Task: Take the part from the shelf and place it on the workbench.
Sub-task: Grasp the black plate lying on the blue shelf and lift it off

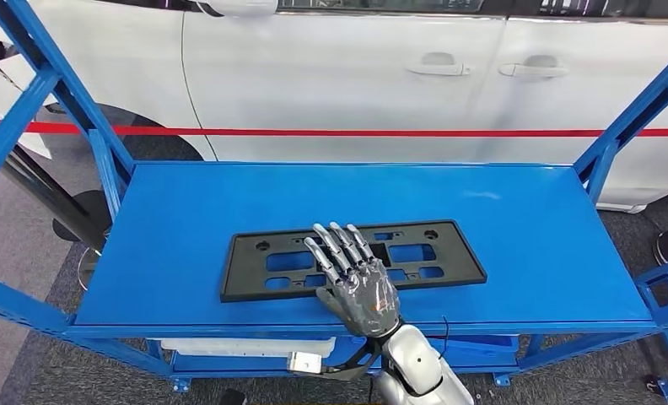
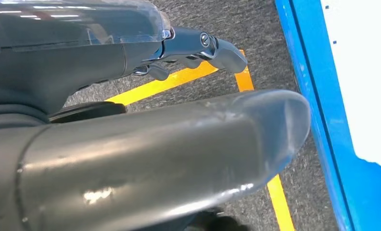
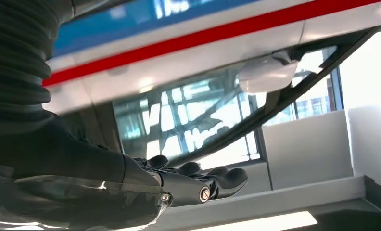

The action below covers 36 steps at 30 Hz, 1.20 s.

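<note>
The right hand [image 1: 358, 287] lies flat, fingers [image 1: 341, 250] extended and apparently gripping nothing, over the flat black plastic perforated plate [image 1: 352, 258] beneath them on the blue metal shelf [image 1: 525, 245]; closing may only skid it forward.

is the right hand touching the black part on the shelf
Cannot tell. In the head view the right hand overlaps the black part, fingers spread flat, but contact or a gap is not plainly shown.

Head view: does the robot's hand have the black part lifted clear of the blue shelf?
No: the black part lies flat on the blue shelf, with the right hand spread above it.
</note>
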### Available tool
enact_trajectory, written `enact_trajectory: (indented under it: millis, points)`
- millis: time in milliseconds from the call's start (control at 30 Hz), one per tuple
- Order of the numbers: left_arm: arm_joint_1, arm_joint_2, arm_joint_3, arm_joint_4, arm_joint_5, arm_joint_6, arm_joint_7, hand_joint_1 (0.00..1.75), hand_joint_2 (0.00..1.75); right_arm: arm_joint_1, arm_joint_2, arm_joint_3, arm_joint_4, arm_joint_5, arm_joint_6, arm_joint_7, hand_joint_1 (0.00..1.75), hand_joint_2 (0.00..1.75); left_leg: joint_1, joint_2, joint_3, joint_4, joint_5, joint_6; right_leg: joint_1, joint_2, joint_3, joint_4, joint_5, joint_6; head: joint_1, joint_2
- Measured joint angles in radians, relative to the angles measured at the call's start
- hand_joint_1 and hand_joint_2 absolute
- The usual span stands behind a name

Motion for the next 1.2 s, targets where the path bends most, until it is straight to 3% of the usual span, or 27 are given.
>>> enact_trajectory:
  millis: [33, 100, 133, 167, 200, 300, 333, 533, 867, 1033, 1200]
  points:
    - [0.002, 0.0, 0.0, 0.0, 0.004, 0.0, -0.004, 0.0, 0.0, -0.002, 0.0, 0.004, 0.021, -0.082, 0.009, -0.017, 0.0, 1.75, -0.004, -0.002, 0.011, 0.0, -0.008, 0.001, 0.006, 0.0, -0.022, -0.018, 0.048, -0.009, 0.0, 0.0]
    - [0.005, -0.003, 0.0, 0.001, 0.011, 0.002, -0.01, 0.0, 0.0, -0.012, 0.0, 0.015, 0.061, -0.229, 0.037, -0.033, 0.0, 1.75, -0.011, -0.005, 0.033, -0.002, -0.022, 0.003, 0.022, -0.001, -0.024, -0.125, 0.161, -0.035, 0.001, 0.0]
    - [0.006, -0.004, 0.0, 0.002, 0.013, 0.002, -0.011, 0.0, 0.0, -0.018, -0.001, 0.019, 0.08, -0.28, 0.049, -0.034, 0.0, 1.75, -0.015, -0.007, 0.04, -0.003, -0.028, 0.003, 0.029, -0.002, -0.017, -0.175, 0.202, -0.048, 0.0, 0.0]
    - [0.007, -0.005, 0.0, 0.002, 0.015, 0.003, -0.011, 0.0, 0.0, -0.025, -0.002, 0.022, 0.098, -0.31, 0.056, -0.032, 0.0, 1.75, -0.016, -0.008, 0.044, -0.004, -0.031, 0.001, 0.035, -0.003, -0.01, -0.212, 0.22, -0.058, 0.0, 0.0]
    - [0.008, -0.005, 0.001, 0.003, 0.016, 0.003, -0.01, 0.0, 0.0, -0.033, -0.003, 0.025, 0.117, -0.33, 0.06, -0.027, 0.0, 1.75, -0.018, -0.008, 0.045, -0.005, -0.033, -0.001, 0.036, -0.003, -0.002, -0.235, 0.218, -0.06, -0.002, 0.0]
    - [0.009, -0.003, 0.001, 0.003, 0.018, 0.004, -0.006, 0.0, 0.0, -0.053, -0.007, 0.029, 0.164, -0.379, 0.087, -0.025, 0.0, 1.75, -0.02, -0.003, 0.044, -0.006, -0.037, -0.003, 0.032, 0.0, 0.018, -0.274, 0.197, -0.041, -0.001, 0.0]
    - [0.009, -0.002, 0.001, 0.003, 0.018, 0.004, -0.005, 0.0, 0.0, -0.058, -0.009, 0.03, 0.176, -0.394, 0.098, -0.028, 0.0, 1.75, -0.019, -0.001, 0.047, -0.007, -0.038, -0.004, 0.033, 0.001, 0.02, -0.276, 0.194, -0.039, -0.001, 0.0]
    - [0.01, -0.001, 0.001, 0.003, 0.021, 0.013, 0.009, 0.0, 0.0, -0.088, -0.023, 0.031, 0.208, -0.445, 0.138, -0.031, 0.0, 1.75, -0.019, -0.001, 0.062, -0.014, -0.04, -0.008, 0.035, 0.0, 0.033, -0.277, 0.189, -0.048, 0.0, 0.0]
    - [0.015, 0.001, 0.001, 0.003, 0.026, 0.017, 0.02, 0.0, 0.0, -0.091, -0.063, 0.021, 0.182, -0.481, 0.147, -0.032, 0.0, 1.75, -0.018, -0.001, 0.065, -0.014, -0.038, -0.012, 0.034, 0.0, 0.036, -0.276, 0.19, -0.049, 0.0, 0.0]
    - [0.015, 0.002, 0.001, 0.003, 0.034, 0.017, 0.027, 0.0, 0.0, -0.069, -0.074, 0.019, 0.131, -0.429, 0.065, -0.07, 0.0, 1.75, -0.018, -0.001, 0.064, -0.014, -0.038, -0.011, 0.034, 0.0, 0.036, -0.276, 0.19, -0.049, 0.0, 0.0]
    - [0.015, 0.002, 0.001, 0.003, 0.04, 0.023, 0.032, 0.0, 0.0, -0.033, -0.09, 0.02, -0.018, -0.329, 0.007, -0.061, 0.0, 1.75, -0.019, -0.002, 0.063, -0.014, -0.039, -0.011, 0.032, 0.0, 0.035, -0.277, 0.19, -0.048, 0.0, 0.0]
